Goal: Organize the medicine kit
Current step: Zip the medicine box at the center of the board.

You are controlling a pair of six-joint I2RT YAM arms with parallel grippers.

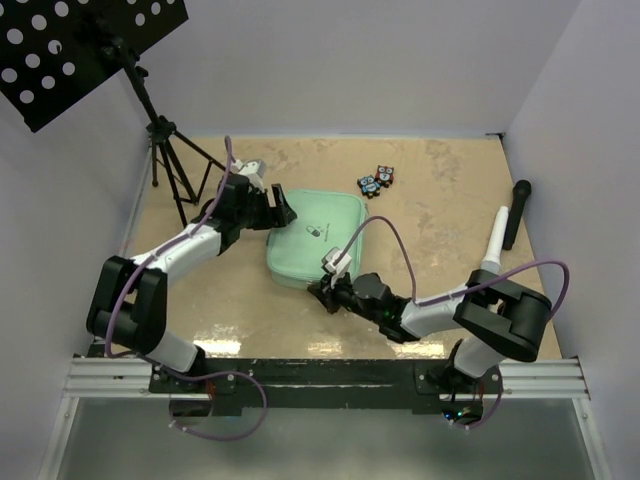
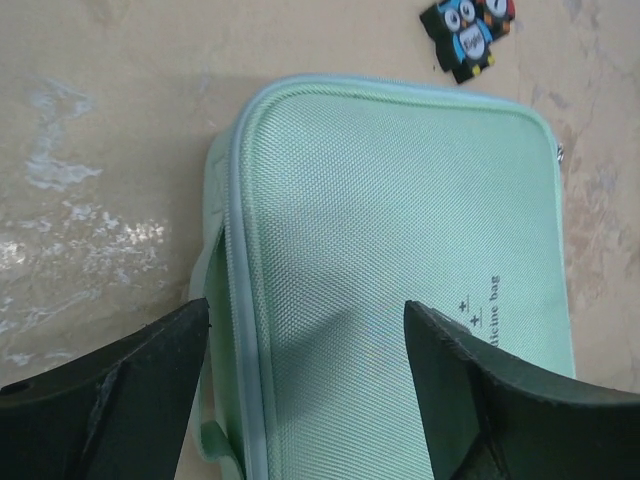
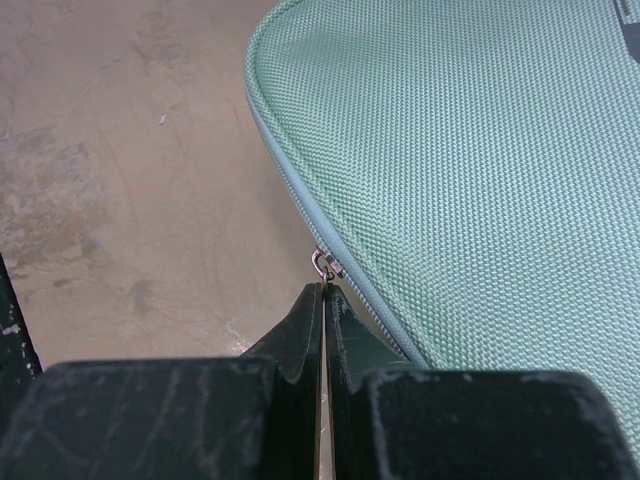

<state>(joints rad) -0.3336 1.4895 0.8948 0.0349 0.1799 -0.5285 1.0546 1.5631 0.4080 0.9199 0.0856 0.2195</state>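
Note:
The medicine kit (image 1: pixel 318 238) is a mint-green zip case lying closed and flat in the middle of the table. In the left wrist view, the medicine kit (image 2: pixel 400 250) fills most of the picture, with a small printed mark on its lid. My left gripper (image 1: pixel 283 212) hovers over the case's left end. There the left gripper (image 2: pixel 305 310) is open, its fingers straddling the piped edge and holding nothing. My right gripper (image 1: pixel 322 290) is at the kit's near edge. In its own view the right gripper (image 3: pixel 325 285) is shut on the metal zipper pull (image 3: pixel 322 265) beside the kit (image 3: pixel 480 150).
Two small owl-print packets (image 1: pixel 377 180) lie just behind the case, and these packets (image 2: pixel 468 30) also show in the left wrist view. A black microphone lies at the right edge. A black tripod stand (image 1: pixel 165 140) stands at the back left.

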